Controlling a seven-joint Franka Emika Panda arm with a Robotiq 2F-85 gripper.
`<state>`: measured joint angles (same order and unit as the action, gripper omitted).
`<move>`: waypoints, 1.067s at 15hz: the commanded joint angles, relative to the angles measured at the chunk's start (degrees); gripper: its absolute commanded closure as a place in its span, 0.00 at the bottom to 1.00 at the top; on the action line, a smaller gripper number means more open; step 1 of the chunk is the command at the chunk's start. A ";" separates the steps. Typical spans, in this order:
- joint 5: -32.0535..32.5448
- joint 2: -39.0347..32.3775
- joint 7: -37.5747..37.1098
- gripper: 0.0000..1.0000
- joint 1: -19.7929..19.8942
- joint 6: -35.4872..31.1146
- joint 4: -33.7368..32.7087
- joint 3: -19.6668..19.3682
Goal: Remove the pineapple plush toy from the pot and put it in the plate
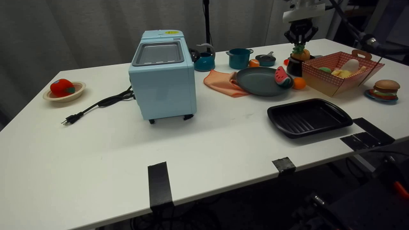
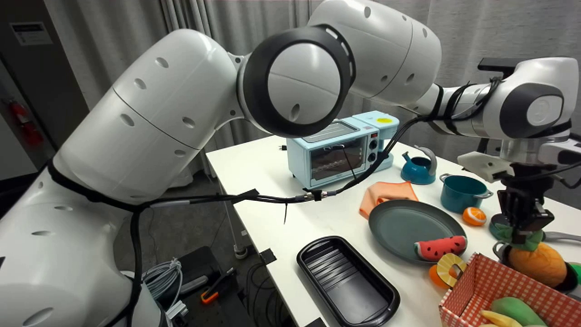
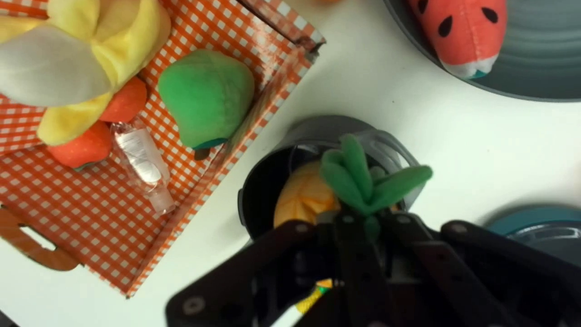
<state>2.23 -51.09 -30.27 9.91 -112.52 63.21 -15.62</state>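
The pineapple plush toy, yellow-orange with a green leafy tuft, shows in both exterior views (image 1: 301, 55) (image 2: 538, 264) and in the wrist view (image 3: 302, 195). Its body sits in the mouth of the dark pot (image 1: 294, 67) (image 3: 261, 195) and rises above the rim. My gripper (image 1: 298, 44) (image 2: 519, 234) (image 3: 370, 218) points down over the pot and is shut on the toy's green tuft; leaves stick out around the fingertips. The toy's lower part is hidden inside the pot. The dark grey plate (image 1: 258, 81) (image 2: 399, 227) (image 3: 540, 72) lies apart from the pot and bears a watermelon slice (image 1: 281, 76).
A red-checked basket (image 1: 322, 78) (image 3: 254, 150) with plush food stands close beside the pot. An orange ball (image 1: 299, 83) lies between plate and basket. A teal lidded pan (image 3: 535, 222), a teal pot (image 1: 239, 59) and a black ridged tray (image 1: 310, 116) are around.
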 commanded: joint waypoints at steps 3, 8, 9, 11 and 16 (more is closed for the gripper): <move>0.52 7.69 -0.28 0.98 -1.23 -6.06 5.13 -0.35; 0.60 14.96 0.87 0.98 -3.45 -11.62 13.20 0.58; 0.75 16.78 1.23 0.98 -4.22 -12.88 15.79 0.75; 1.27 20.01 1.89 0.98 -5.36 -15.10 20.54 1.43; 2.08 28.08 3.78 0.98 -7.98 -19.63 33.90 3.18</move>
<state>3.00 -30.22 -28.50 3.01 -128.57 86.38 -13.55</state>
